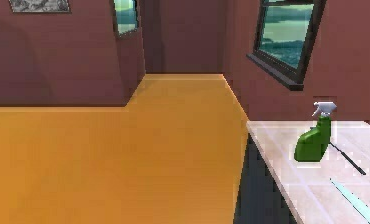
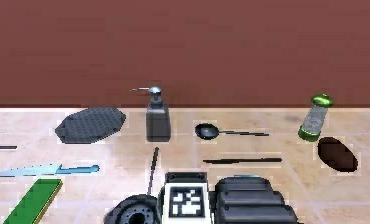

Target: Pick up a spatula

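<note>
One green spray bottle (image 1: 313,143), glossy plastic with a white trigger, stands on the pale tiled counter (image 1: 283,165) at the forward view's lower right. Floor (image 1: 113,150) is flat orange and the walls matte maroon.

Arm side view: boxy grey soap dispenser (image 2: 158,120) at centre, dark oval textured pan (image 2: 90,125) to its left, round-bowled ladle (image 2: 225,131) to its right. Thin dark utensil (image 2: 243,160), maybe the spatula, lies flat right of centre; too thin to confirm. Gripper (image 2: 143,205) sits bottom centre, cut off by the edge; cannot tell if it holds anything.
</note>
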You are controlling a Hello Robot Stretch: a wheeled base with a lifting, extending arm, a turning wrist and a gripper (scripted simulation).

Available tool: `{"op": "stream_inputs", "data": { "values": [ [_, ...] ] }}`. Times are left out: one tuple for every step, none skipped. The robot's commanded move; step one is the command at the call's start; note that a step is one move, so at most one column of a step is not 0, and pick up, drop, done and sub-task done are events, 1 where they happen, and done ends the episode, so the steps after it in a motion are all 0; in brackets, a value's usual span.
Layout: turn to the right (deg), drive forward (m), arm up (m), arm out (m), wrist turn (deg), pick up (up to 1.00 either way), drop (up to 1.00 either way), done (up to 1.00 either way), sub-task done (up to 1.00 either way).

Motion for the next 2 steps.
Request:
{"op": "stream_inputs", "data": {
  "values": [
    [0.0,0.00,0.00,0.00,45.0,0.00,0.00,0.00,0.00],
    [0.0,0.00,0.00,0.00,45.0,0.00,0.00,0.00,0.00]
  ]
}}
